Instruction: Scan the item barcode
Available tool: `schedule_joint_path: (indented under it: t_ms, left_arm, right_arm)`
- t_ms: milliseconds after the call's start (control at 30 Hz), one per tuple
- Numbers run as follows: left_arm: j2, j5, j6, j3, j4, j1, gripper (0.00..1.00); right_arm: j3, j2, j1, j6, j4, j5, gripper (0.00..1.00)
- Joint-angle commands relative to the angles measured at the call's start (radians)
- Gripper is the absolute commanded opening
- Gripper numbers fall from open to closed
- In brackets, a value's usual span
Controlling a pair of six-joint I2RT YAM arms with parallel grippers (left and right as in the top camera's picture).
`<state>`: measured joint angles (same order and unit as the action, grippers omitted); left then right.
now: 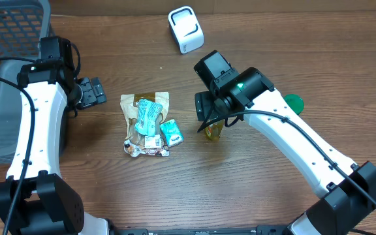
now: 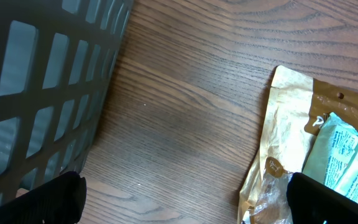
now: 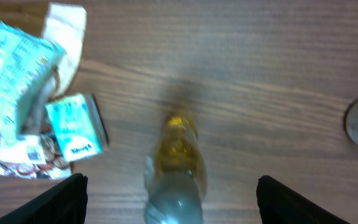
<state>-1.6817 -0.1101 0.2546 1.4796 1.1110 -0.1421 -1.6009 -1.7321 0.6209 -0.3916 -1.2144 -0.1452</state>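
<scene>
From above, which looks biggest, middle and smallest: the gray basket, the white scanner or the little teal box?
1. Gray basket: by far the biggest, even with part of it cut off at the edge.
2. White scanner.
3. Teal box: the smallest, clearly smaller than the scanner.

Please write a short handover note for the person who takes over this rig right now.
Left gripper: open, empty, beside the basket.
Right gripper: open over the yellow bottle, which is on the table between its fingers, not gripped.
Scanner: at the table's far edge. Packet pile: in the middle.
Done: cannot tell whether anything is scanned.
Left: grip an item, show its barcode to the scanner.
</scene>
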Motion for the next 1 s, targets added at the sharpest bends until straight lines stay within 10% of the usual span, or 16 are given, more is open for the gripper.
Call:
schedule_joint_path:
  t_ms: [0, 100, 300, 500, 967]
  left_arm:
    - [0.016, -0.013, -0.011, 0.020, 0.000, -0.002, 1.00]
    - [0.016, -0.013, -0.011, 0.020, 0.000, -0.002, 1.00]
    - [0.016, -0.013, -0.012, 0.020, 0.000, -0.002, 0.99]
    - [0.016, -0.013, -0.011, 0.020, 0.000, -0.002, 1.00]
    - [0.016, -0.013, -0.012, 0.020, 0.000, -0.002, 0.99]
  right_arm:
    - [-0.015, -0.016, -0.003, -0.002, -0.021, 0.009, 0.84]
    - [-0.014, -0.056, -0.003, -0.002, -0.028, 0.037, 1.00]
    - [-0.002, -0.084, -0.003, -0.002, 0.033, 0.053, 1.00]
    - [0.019, -0.084, -0.003, -0.003, 0.014, 0.055, 0.78]
    - [0.103, -0.088, -0.003, -0.002, 0.073, 0.068, 0.68]
